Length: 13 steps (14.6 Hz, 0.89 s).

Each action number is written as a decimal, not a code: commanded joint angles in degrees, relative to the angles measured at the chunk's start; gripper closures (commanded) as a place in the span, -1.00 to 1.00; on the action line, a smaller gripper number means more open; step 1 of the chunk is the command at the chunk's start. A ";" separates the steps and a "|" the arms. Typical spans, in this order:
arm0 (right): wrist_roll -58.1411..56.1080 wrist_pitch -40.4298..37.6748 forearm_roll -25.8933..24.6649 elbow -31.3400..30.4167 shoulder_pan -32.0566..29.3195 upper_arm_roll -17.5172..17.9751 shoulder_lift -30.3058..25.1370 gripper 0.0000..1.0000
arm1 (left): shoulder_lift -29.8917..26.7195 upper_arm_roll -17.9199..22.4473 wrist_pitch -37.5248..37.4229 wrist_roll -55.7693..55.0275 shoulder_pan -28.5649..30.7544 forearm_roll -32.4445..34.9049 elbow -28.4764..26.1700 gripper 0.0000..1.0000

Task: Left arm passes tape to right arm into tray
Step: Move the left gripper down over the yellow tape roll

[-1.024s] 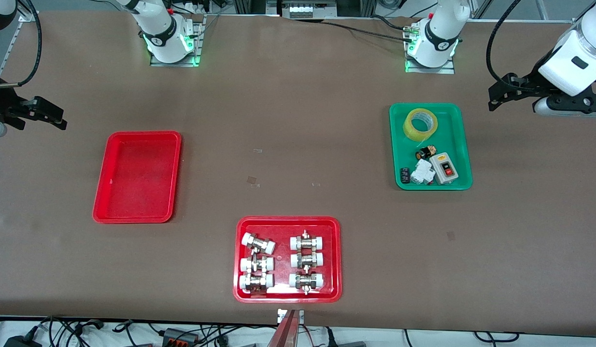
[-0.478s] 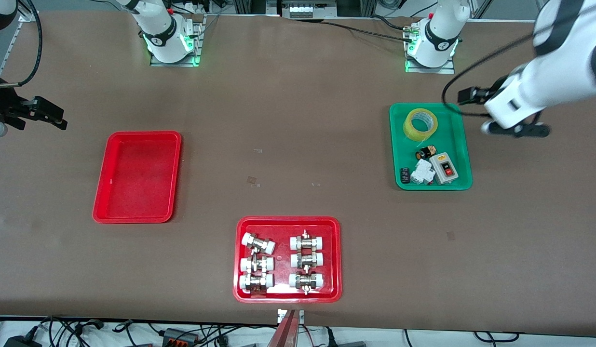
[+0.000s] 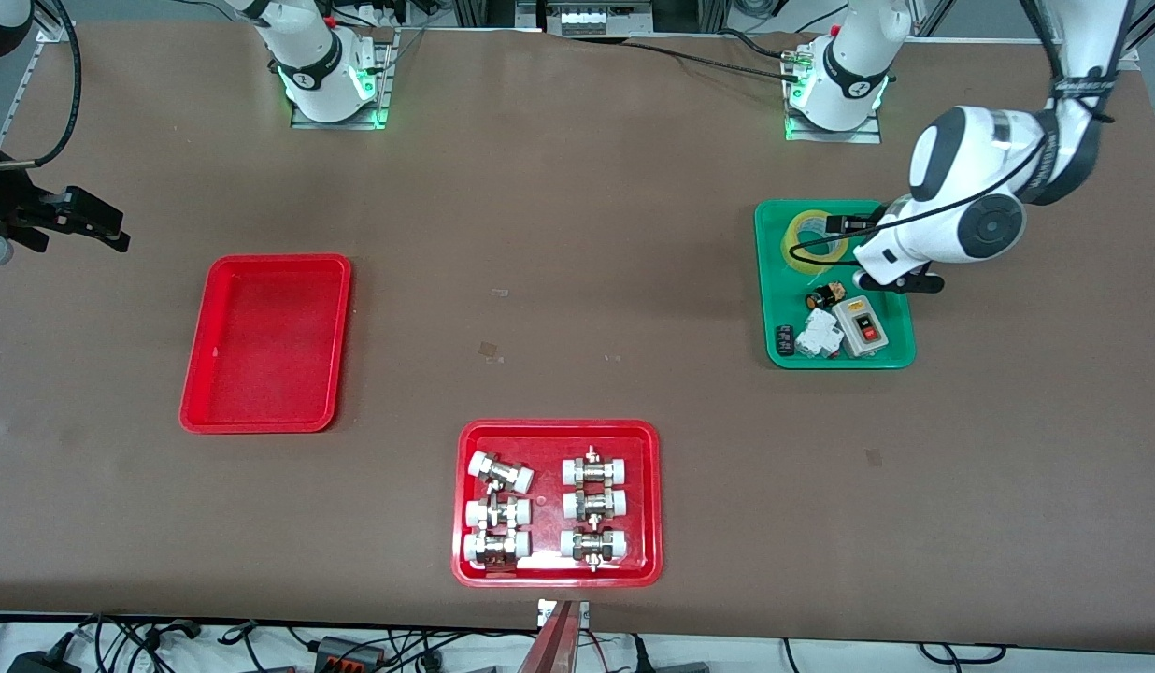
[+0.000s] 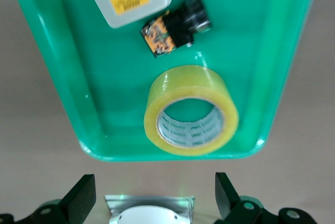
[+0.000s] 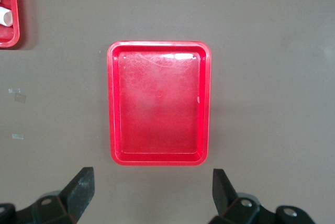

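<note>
The left arm (image 3: 970, 201) reaches down from its end of the table, its elbow bent and its wrist turned down over the green tray (image 3: 900, 350). The left gripper (image 4: 154, 200) hangs above the tray's edge with its fingers spread wide apart and nothing between them. The tape (image 4: 191, 110) lies in the green tray, at the end farther from the front camera; from the front the arm's wrist and cable hide part of it (image 3: 806, 245). The right arm waits at its end of the table, mostly cut off, with the right gripper (image 5: 152, 198) open over bare table near the empty red tray (image 5: 158, 102).
</note>
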 commanded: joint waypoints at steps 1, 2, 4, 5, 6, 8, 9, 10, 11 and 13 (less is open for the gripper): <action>0.71 -0.66 0.14 0.05 0.25 -0.02 -0.66 -1.00 | 3.27 -0.08 6.38 4.12 4.12 -1.17 -3.97 -1.00; 0.71 -0.66 0.14 0.14 0.25 -0.02 -0.57 -1.00 | 5.64 -0.08 8.41 7.01 6.66 -1.17 -4.41 -1.00; 0.71 -0.66 0.14 0.14 0.16 -0.02 -0.49 -1.00 | 10.04 -0.17 10.44 10.98 10.71 -2.04 -4.33 -1.00; 0.71 -0.66 0.14 0.05 0.16 -0.02 -0.49 -1.00 | 10.50 -0.17 10.45 11.17 11.08 -2.74 -4.33 -1.00; 0.71 -0.66 0.14 0.14 0.07 -0.02 -0.40 -1.00 | 10.50 -0.17 10.01 10.56 10.73 -4.14 -4.33 -1.00; 0.71 -0.66 0.14 0.14 0.07 -0.02 -0.40 -1.00 | 10.67 -0.69 9.92 9.77 10.20 -4.86 -4.24 -1.00; 0.71 -0.66 0.14 0.14 0.07 -0.02 -0.31 -1.00 | 10.59 -1.57 9.75 8.89 10.20 -4.95 -4.24 -1.00; 0.71 -0.66 0.14 0.14 0.07 -0.11 -0.31 -1.00 | 10.33 -2.45 8.88 7.23 10.20 -4.86 -3.98 -1.00; 0.71 -0.66 0.14 0.23 0.07 -0.11 -0.31 -1.00 | 9.80 -3.94 7.56 4.95 10.20 -4.86 -3.63 -1.00; 0.71 -0.66 0.14 0.23 0.07 -0.11 -0.31 -1.00 | 8.57 -8.23 5.88 -1.89 10.20 -4.86 -2.75 -1.00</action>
